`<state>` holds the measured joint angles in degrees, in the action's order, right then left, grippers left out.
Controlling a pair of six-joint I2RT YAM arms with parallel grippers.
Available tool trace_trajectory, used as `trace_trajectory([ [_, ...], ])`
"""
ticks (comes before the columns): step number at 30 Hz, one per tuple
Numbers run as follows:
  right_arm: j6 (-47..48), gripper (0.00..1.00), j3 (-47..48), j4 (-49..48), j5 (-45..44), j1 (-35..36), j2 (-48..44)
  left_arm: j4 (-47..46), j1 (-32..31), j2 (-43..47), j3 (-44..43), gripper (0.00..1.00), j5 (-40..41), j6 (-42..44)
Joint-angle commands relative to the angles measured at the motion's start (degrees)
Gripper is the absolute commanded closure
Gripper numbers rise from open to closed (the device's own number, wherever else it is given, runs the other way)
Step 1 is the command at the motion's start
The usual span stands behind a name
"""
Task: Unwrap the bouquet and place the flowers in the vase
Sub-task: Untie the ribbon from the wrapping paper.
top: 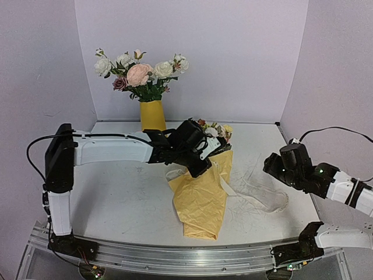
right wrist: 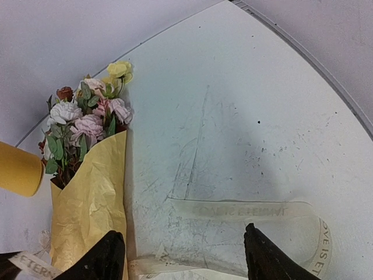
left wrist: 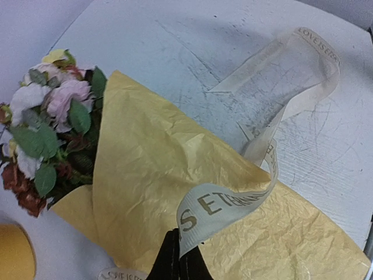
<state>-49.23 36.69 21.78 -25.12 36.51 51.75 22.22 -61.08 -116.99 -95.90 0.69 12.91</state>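
Ribbon (left wrist: 233, 204) sits pinched in the closed left gripper (left wrist: 178, 261); the right gripper (right wrist: 183, 233) is spread wide. The bouquet (top: 204, 192) lies to the front right of the vase (top: 152, 115). If the ribbon snags, pulling may drag the bouquet against the vase.

We find lettering only on the cream ribbon (left wrist: 233, 205). In the left wrist view, at lower centre of the frame, large brownish capitals read "S ETERNA", cut off at both ends by the ribbon's twist. At the upper right, smaller capitals on the loop begin "LOVE IS E" and then blur. At the bottom edge, left of centre, a scrap shows "LOVE IS". In the right wrist view the ribbon (right wrist: 239, 210) carries faint mirrored letters at lower centre that we cannot read, "VE IS ET" at the lower right and "ETERN" in the lower left corner. The top view gives us nothing legible
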Motion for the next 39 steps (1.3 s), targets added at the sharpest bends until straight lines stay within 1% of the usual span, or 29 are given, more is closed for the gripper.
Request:
trace_trajectory([
  [1, 4.1, 0.28, -0.1, -5.3, 4.8, -0.2, 3.3, -7.6, 1.7, 12.5, 9.4, 1.0, 9.6, -14.0],
  [4, 5.0, 0.28, 0.2, -6.9, 7.0, -0.2, 5.5, -9.9, 4.5, 20.3, 18.5, 1.0, 15.4, -23.3],
  [5, 5.2, 0.28, 0.1, -7.5, 7.5, -0.2, 5.8, -10.1, 6.1, 22.9, 21.3, 1.0, 18.7, -27.9],
  [7, 5.4, 0.28, 0.1, -8.2, 8.3, -0.2, 6.2, -10.6, 7.9, 27.2, 25.4, 1.0, 21.3, -32.2],
  [10, 6.1, 0.27, 0.1, -9.9, 9.9, -0.2, 6.9, -12.8, 10.7, 37.4, 37.5, 0.97, 30.9, -42.3],
  [11, 6.3, 0.27, 0.2, -10.2, 10.4, -0.2, 7.1, -13.5, 10.9, 40.1, 40.6, 0.96, 33.9, -44.3],
  [13, 6.7, 0.26, 0.6, -10.7, 11.3, -0.2, 7.8, -13.5, 11.7, 44.9, 46.2, 0.9, 39.4, -48.7],
  [14, 7.1, 0.26, 0.8, -11.0, 12.1, -0.2, 8.1, -13.4, 12.0, 46.4, 47.6, 0.87, 41.7, -50.8],
  [16, 8.5, 0.2, 1.2, -11.9, 14.6, -0.2, 9.4, -13.1, 13.0, 50.3, 51.1, 0.79, 44.1, -53.6],
  [17, 8.8, 0.18, 1.9, -11.9, 15.7, -0.1, 10.8, -12.5, 13.8, 52.6, 52.7, 0.53, 45.7, -55.6],
  [18, 9.1, 0.18, 2.1, -12.0, 16.3, 0.0, 11.5, -12.1, 14.1, 53.2, 53.2, 0.45, 46.1, -56.0],
  [19, 10.0, 0.17, 2.9, -12.3, 17.2, 0.7, 12.8, -10.6, 14.4, 53.6, 53.6, 0.23, 47.8, -57.8],
  [20, 10.5, 0.17, 3.4, -12.9, 17.7, 1.6, 13.4, -9.1, 14.5, 53.6, 53.6, 0.12, 48.7, -58.9],
  [21, 11.1, 0.16, 4.0, -13.4, 17.9, 2.8, 13.9, -8.3, 14.5, 53.4, 53.5, 0.04, 49.1, -59.4],
  [22, 11.4, 0.15, 4.8, -13.5, 17.6, 4.2, 14.6, -8.0, 14.5, 53.2, 53.3, 0.01, 49.2, -59.4],
  [25, 12.5, 0.08, 8.6, -13.5, 16.1, 8.9, 17.5, -7.8, 14.5, 52.3, 52.8, 0.01, 47.3, -57.9],
  [26, 12.8, 0.04, 11.8, -12.7, 14.6, 11.6, 20.4, -7.8, 14.5, 51.7, 52.1, 0.0, 46.3, -56.8],
  [27, 13.4, 0.02, 14.7, -11.9, 14.0, 13.7, 23.3, -7.2, 14.5, 51.0, 51.4, 0.01, 45.8, -56.0],
  [29, 13.8, 0.02, 19.5, -10.0, 12.3, 16.9, 28.1, -4.4, 15.0, 50.0, 49.6, 0.01, 45.9, -57.0],
  [30, 14.1, 0.02, 22.0, -9.0, 11.3, 18.4, 30.7, -2.6, 16.3, 49.6, 49.2, 0.01, 44.7, -57.9],
  [31, 14.3, 0.02, 24.5, -7.5, 9.9, 20.7, 33.1, -1.6, 19.1, 49.2, 48.8, 0.0, 41.7, -58.1],
  [32, 14.4, 0.02, 26.3, -7.1, 9.2, 21.2, 34.9, -1.1, 20.0, 49.1, 48.7, 0.01, 41.0, -58.2],
  [33, 14.6, 0.02, 29.6, -5.1, 7.4, 23.6, 38.3, -0.6, 23.1, 49.1, 49.1, 0.01, 38.6, -58.7],
  [34, 14.9, 0.02, 32.1, -4.1, 6.5, 24.8, 40.7, -0.6, 24.3, 49.2, 49.7, 0.01, 38.0, -58.9],
  [35, 15.5, 0.02, 35.3, -3.2, 5.7, 25.9, 44.1, -0.6, 25.2, 49.7, 50.1, 0.01, 37.5, -59.0],
  [36, 15.6, 0.02, 36.8, -2.0, 5.1, 26.8, 45.6, -0.5, 25.8, 50.2, 50.5, 0.01, 36.7, -59.1],
  [39, 16.4, 0.02, 46.7, 3.9, 0.7, 29.9, 53.8, -0.5, 27.6, 50.5, 51.2, 0.01, 32.4, -59.2],
])
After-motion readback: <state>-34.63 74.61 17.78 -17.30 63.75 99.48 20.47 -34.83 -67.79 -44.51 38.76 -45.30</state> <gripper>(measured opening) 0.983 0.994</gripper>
